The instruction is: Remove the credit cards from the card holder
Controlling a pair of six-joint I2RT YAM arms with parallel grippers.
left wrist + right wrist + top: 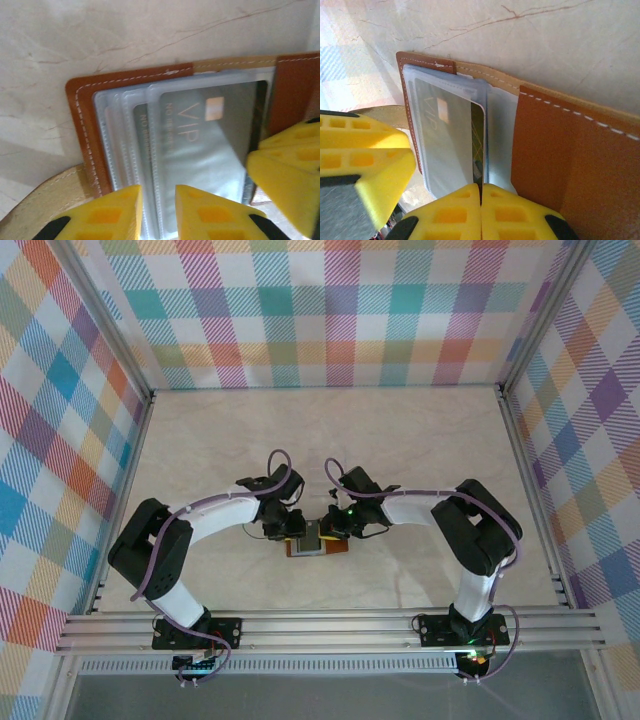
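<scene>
Lying open, card holder [322,551], lengthwise left-right

The card holder [76,105] looks smooth leather, its sleeves [107,150] glossy plastic, the credit card [210,145] perhaps matt.

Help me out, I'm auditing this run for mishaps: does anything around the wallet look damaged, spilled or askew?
Nothing serious. The card holder lies open on the table, the VIP card inside its clear sleeve. Only a small pale scuff marks the top stitching.
</scene>
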